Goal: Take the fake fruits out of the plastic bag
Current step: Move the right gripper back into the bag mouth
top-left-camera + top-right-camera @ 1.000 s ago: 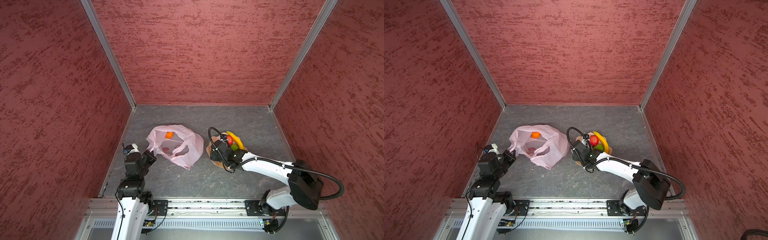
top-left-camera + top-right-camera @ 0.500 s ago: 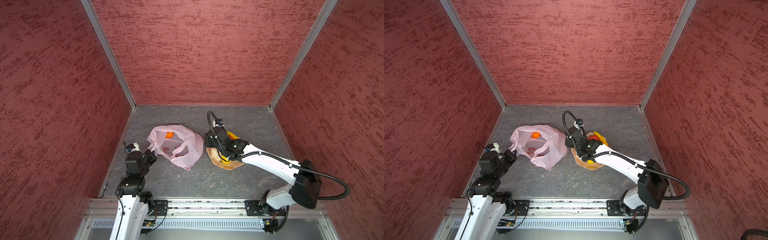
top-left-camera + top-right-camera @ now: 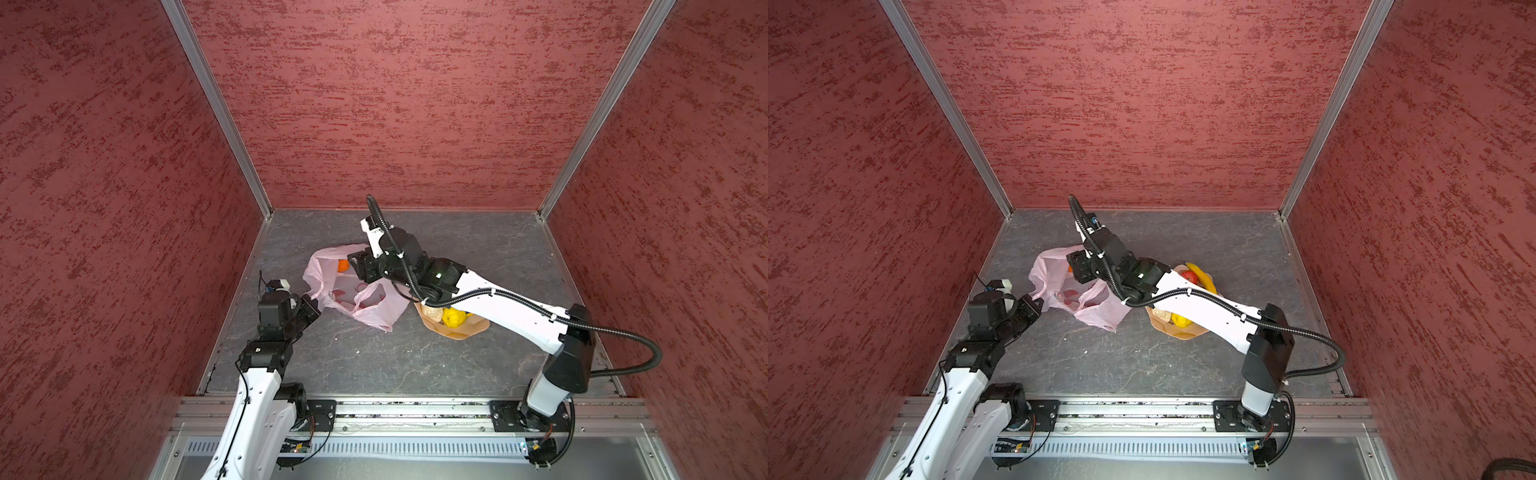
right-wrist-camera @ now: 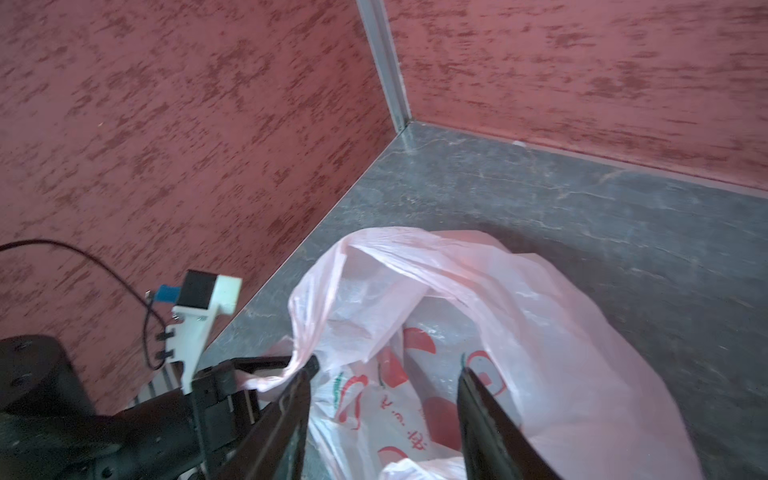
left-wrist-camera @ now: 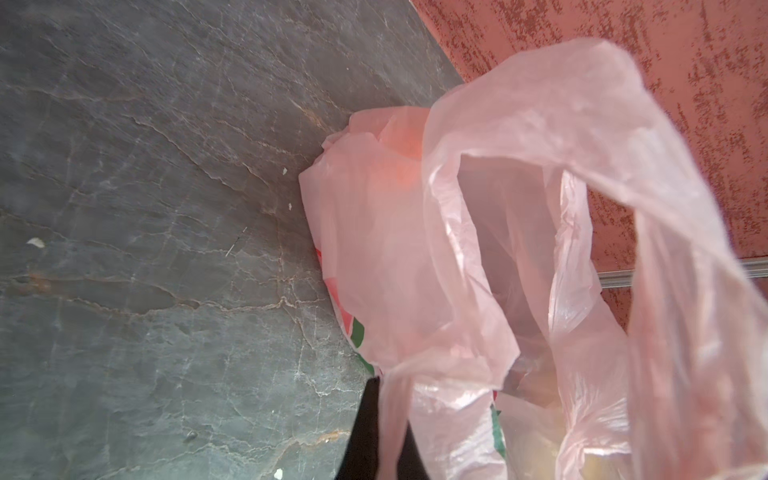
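The plastic bag [image 3: 376, 312] lies crumpled on the grey worktop [image 3: 374, 365], left of centre, with its mouth facing the right arm. One orange fruit [image 3: 342, 265] shows at the far edge of the bag, within its film, in both top views. In the right wrist view the red patches inside the bag read as printed marks. Whether another fruit lies under the film cannot be told.

Just beside the bag, on its right, the tan plate [image 3: 1183, 333] carries fruits already removed:
- the banana [image 3: 1203, 277]
- the red fruit [image 3: 1189, 276]
- the bumpy yellow fruit [image 3: 1181, 320]
- a cream-white fruit [image 3: 1163, 314]

The right forearm covers the middle of the plate, so the count there is incomplete.

The left gripper [image 3: 311, 306] is fully closed on one loop handle of the bag at its near-left corner. The right gripper [image 4: 386, 376] hovers over the bag mouth with its jaws partly apart and nothing between them.

Judgement: most of the task is complete. At least the orange fruit remains to be extracted.
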Robot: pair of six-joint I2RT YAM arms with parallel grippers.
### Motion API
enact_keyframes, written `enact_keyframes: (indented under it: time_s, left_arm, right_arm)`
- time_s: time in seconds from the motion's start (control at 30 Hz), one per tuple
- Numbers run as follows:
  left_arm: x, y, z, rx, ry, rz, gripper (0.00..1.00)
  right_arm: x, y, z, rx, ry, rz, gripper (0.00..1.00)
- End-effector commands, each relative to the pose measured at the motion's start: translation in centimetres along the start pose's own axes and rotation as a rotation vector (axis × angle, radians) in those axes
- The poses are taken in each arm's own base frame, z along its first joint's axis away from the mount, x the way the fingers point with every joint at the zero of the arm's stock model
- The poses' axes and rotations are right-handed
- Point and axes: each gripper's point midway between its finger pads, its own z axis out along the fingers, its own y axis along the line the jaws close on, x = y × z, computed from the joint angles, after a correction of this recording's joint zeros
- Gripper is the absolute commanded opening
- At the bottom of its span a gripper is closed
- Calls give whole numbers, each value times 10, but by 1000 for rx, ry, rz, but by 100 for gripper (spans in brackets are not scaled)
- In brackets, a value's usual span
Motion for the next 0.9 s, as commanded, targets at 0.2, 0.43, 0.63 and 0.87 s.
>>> enact_keyframes:
  time_s: [0.2, 0.43, 0.63, 0.87]
  left_arm:
    - [8, 4, -18, 2, -26, 39, 0]
    - [32, 31, -24, -43, -23, -10, 0]
    - [43, 42, -25, -63, -10, -51, 0]
    - [42, 32, -11, -34, 33, -47, 39]
  right_arm:
    - [81, 3, 74, -25, 237, -6, 47]
    - [132, -17, 110, 32, 315, 67, 42]
    - [163, -18, 126, 7, 357, 130, 41]
    - [167, -14, 121, -22, 359, 139, 41]
